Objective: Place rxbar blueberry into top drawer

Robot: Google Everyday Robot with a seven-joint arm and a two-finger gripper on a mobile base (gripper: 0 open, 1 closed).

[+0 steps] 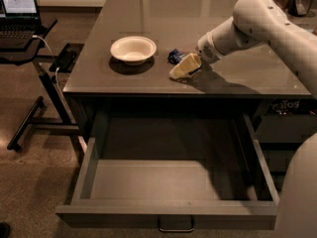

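The rxbar blueberry [175,56] is a small dark blue bar lying on the grey tabletop, just right of the white bowl [132,49]. My gripper [182,67] reaches in from the right on the white arm and sits low over the table, right beside and slightly in front of the bar, partly covering it. The top drawer [168,214] is pulled wide open below the table's front edge, with a small metal handle on its front. Its inside is bare.
A laptop [17,6] stands on a black stand [44,88] at the far left, with a cable hanging down. Dark smaller drawers [285,128] sit to the right under the table. My arm's white body [299,187] fills the lower right corner.
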